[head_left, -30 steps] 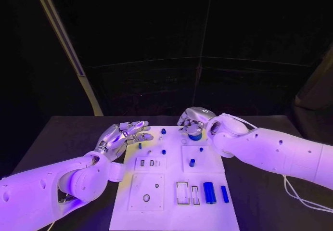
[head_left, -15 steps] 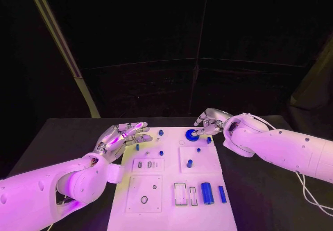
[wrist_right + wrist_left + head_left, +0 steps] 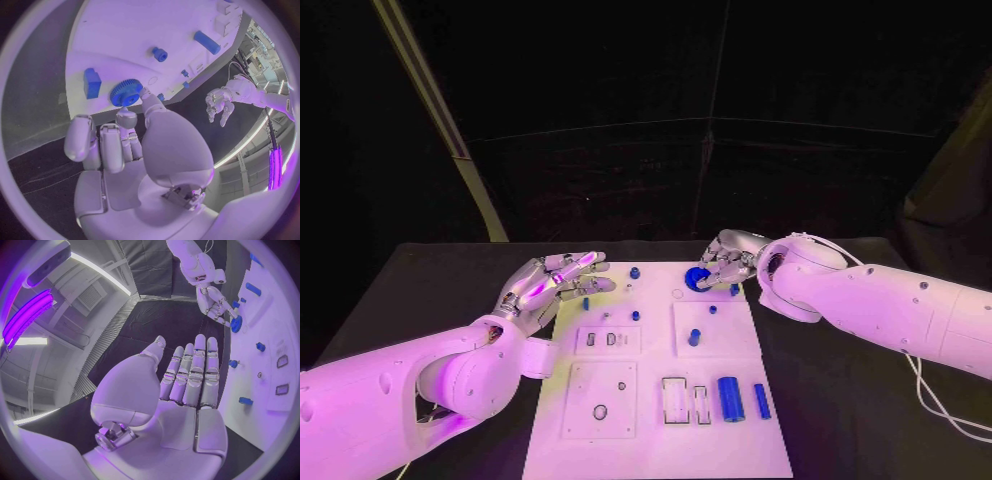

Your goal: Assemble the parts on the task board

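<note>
The white task board (image 3: 661, 440) lies lengthwise in the middle of the table. A blue gear (image 3: 695, 279) lies flat near its far right corner, the gear (image 3: 127, 92) full-faced in the right wrist view. My right hand (image 3: 728, 262) reaches it from the right; its thumb tip (image 3: 145, 94) touches the gear's rim and another fingertip sits just beside it, the other fingers curled in. My left hand (image 3: 557, 280) hovers over the board's far left edge, palm flat and fingers (image 3: 190, 375) straight, holding nothing.
On the board near me lie a blue cylinder (image 3: 731, 399) and a thin blue bar (image 3: 763, 401) beside two rectangular slots (image 3: 678, 400). Small blue pegs (image 3: 692, 338) stand further up. A blue block (image 3: 92, 82) lies beside the gear.
My right hand drew off the gear to the right, then came back to its rim. The gear stays on the board. My left hand has held still.
</note>
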You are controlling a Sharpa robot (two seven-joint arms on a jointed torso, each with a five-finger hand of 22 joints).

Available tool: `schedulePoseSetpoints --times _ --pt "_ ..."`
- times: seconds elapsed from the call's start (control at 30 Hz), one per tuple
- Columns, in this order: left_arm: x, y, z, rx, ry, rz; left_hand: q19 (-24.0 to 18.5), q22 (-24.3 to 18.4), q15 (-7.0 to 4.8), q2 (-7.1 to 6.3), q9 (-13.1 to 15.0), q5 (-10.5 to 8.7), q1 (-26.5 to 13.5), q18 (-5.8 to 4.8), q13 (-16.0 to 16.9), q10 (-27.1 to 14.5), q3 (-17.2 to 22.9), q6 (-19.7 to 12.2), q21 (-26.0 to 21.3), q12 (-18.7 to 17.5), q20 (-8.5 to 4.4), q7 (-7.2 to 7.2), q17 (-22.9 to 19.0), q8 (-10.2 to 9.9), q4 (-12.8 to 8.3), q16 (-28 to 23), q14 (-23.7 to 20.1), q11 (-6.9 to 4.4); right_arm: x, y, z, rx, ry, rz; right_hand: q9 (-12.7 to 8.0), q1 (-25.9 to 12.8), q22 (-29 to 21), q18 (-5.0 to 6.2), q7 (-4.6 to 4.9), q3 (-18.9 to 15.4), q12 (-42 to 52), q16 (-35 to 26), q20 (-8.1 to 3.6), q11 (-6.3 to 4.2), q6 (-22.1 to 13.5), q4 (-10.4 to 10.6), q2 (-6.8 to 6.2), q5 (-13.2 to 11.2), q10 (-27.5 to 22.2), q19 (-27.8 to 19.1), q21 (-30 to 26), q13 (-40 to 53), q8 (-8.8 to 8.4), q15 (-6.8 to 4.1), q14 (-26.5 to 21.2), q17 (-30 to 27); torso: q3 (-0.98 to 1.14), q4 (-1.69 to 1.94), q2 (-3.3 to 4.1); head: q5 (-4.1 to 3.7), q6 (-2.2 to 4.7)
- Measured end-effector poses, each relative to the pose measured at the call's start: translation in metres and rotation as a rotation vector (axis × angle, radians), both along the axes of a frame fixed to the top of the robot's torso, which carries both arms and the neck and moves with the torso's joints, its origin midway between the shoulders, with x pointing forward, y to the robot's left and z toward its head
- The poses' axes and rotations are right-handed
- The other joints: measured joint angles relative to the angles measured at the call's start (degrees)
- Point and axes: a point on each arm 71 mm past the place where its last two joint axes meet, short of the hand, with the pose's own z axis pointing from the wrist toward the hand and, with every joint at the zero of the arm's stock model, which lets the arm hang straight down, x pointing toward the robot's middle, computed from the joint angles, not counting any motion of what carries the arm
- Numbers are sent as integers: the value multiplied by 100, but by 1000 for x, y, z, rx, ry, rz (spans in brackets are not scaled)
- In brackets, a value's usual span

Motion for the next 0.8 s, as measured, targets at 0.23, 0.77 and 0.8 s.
schedulePoseSetpoints --times 0.23,0.77,0.8 --pt "0 0 0 0 1 -1 0 0 0 0 0 0 0 0 0 0 0 0 0 0 0 0 -1 0 0 0 0 0 2 4 -1 -26 0 10 0 198 179 1 0 -70 641 152 32 -3 0 -70 110 -15 223 74 104 687 94 20 -20 140 0 2 0 0 -15" --pt "1 1 -1 0 2 -1 0 -6 0 22 0 0 22 0 0 0 0 0 0 0 0 0 -1 0 -32 -22 0 0 4 12 0 -93 -38 26 -3 393 354 1 -19 51 1084 246 38 10 69 -225 244 -218 355 160 181 1186 178 40 0 139 4 -4 -1 -2 -46" --pt "1 1 -1 1 2 -1 0 -6 0 22 0 0 22 0 0 0 0 0 0 0 0 0 -1 0 -32 -22 0 0 4 13 0 -96 -40 28 -4 404 364 -2 -23 51 1108 246 39 -12 110 -225 255 -218 376 162 199 1216 204 40 0 138 4 -4 -1 -3 -48"
